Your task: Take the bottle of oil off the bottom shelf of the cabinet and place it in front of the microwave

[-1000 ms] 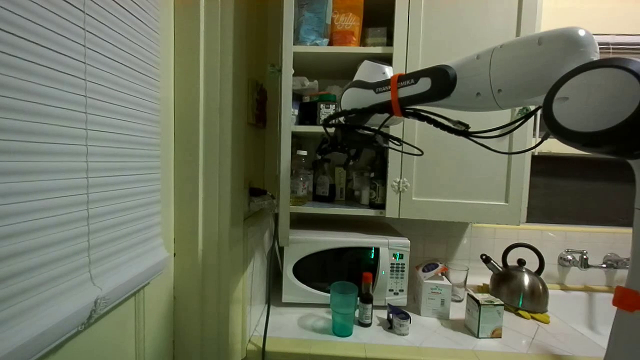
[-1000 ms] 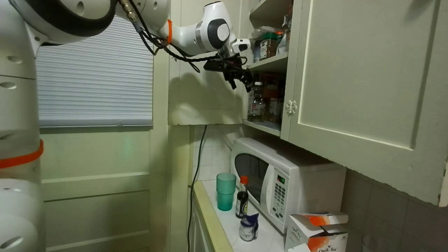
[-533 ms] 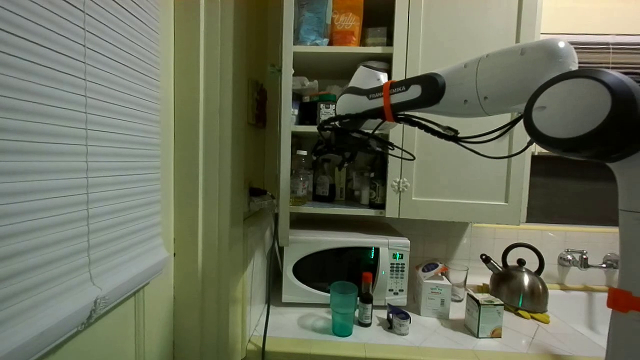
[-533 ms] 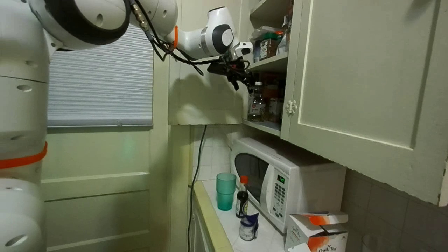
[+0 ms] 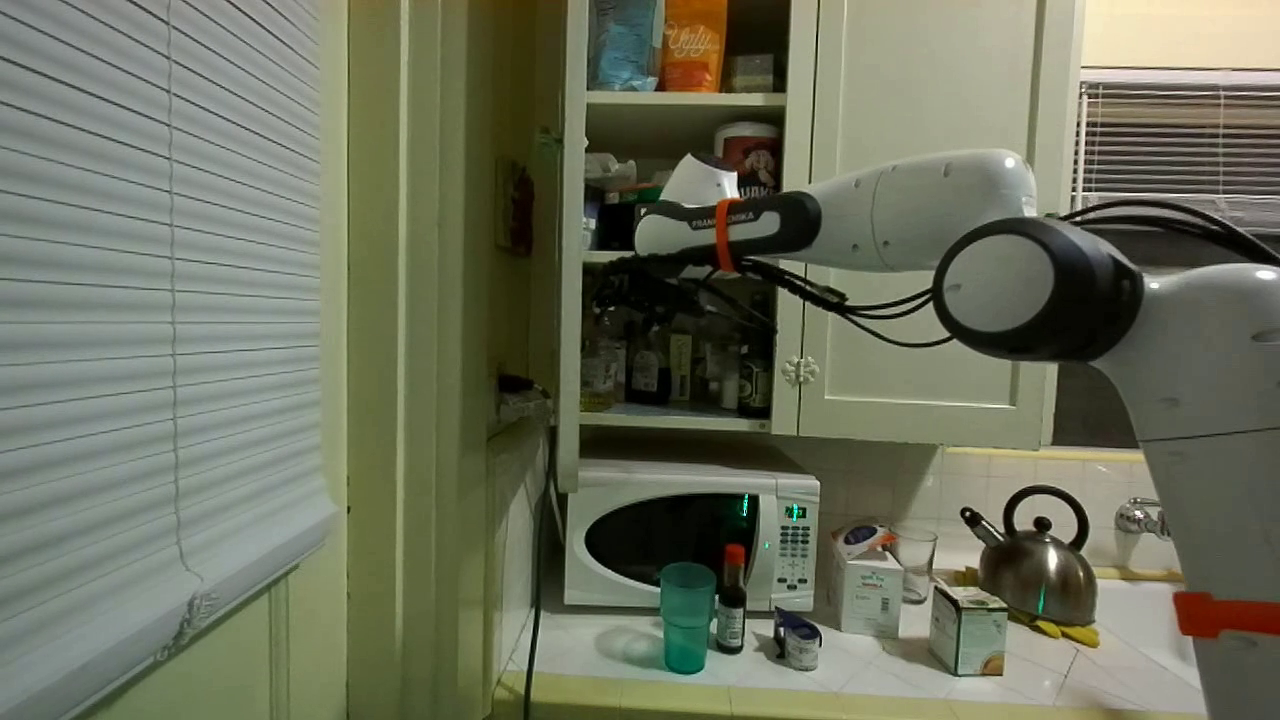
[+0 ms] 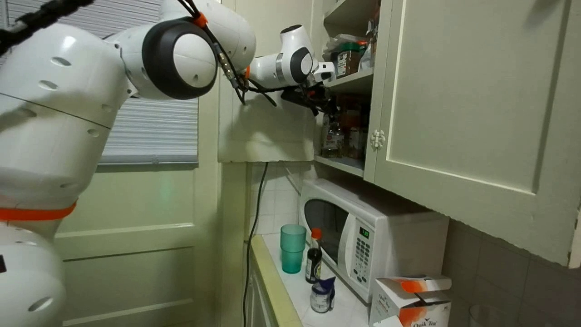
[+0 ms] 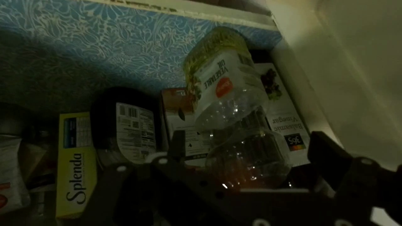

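The oil bottle [image 7: 224, 84], clear with yellow oil and a "Vegetable Oil" label, stands at one end of the bottom shelf [image 5: 670, 421] of the cabinet [image 5: 800, 60]. It also shows in both exterior views [image 5: 597, 382] [image 6: 333, 140]. My gripper [image 7: 248, 142] is open, its fingers [image 7: 178, 141] on either side of the bottle's upper part, with gaps on both sides. The bottle's cap is hidden behind the gripper. In both exterior views the gripper [image 5: 632, 308] [image 6: 325, 111] is at the bottle's top, under the shelf above. The microwave [image 5: 797, 545] stands on the counter below.
A vinegar box [image 7: 282, 103] and the cabinet side wall [image 7: 355, 78] are close by the bottle. A dark bottle [image 5: 648, 372] and a Splenda box [image 7: 77, 169] stand on the other side. Before the microwave stand a green cup [image 5: 687, 620], a red-capped bottle [image 5: 731, 612] and a small jar [image 5: 800, 645].
The arm has reached forward into the cabinet. The gripper has moved to the top of the oil bottle. The bottle has not moved.
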Controlling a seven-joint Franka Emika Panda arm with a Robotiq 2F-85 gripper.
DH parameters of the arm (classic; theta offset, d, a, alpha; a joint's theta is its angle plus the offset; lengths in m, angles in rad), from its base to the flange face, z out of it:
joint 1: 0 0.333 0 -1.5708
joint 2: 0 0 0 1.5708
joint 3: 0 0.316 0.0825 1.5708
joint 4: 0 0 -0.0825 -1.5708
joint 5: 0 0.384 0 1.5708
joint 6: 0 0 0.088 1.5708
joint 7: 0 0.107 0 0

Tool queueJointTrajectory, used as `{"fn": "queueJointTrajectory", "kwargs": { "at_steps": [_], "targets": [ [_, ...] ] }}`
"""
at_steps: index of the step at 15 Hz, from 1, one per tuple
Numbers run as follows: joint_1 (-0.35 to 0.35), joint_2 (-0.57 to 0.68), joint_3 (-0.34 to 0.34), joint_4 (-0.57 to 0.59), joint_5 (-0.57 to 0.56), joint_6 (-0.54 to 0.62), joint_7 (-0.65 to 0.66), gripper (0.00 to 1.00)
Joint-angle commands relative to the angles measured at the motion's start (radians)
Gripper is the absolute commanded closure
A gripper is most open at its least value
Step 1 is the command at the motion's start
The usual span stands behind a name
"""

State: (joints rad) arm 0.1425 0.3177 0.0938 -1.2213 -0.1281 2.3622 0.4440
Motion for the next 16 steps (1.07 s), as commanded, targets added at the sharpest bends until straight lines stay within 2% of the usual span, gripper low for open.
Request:
{"fn": "queueJointTrajectory", "kwargs": {
  "at_steps": [1, 8, 13, 16],
  "targets": [
    [0.057, 0.134, -0.050, 0.187, -0.024, -0.009, 0.044, 0.00],
    [0.126, 0.279, -0.144, 0.379, -0.066, -0.044, 0.220, 0.00],
    [0.164, 0.312, -0.226, 0.446, -0.138, -0.098, 0.342, 0.00],
    [0.178, 0.317, -0.244, 0.467, -0.149, -0.166, 0.363, 0.03]
  ]
}}
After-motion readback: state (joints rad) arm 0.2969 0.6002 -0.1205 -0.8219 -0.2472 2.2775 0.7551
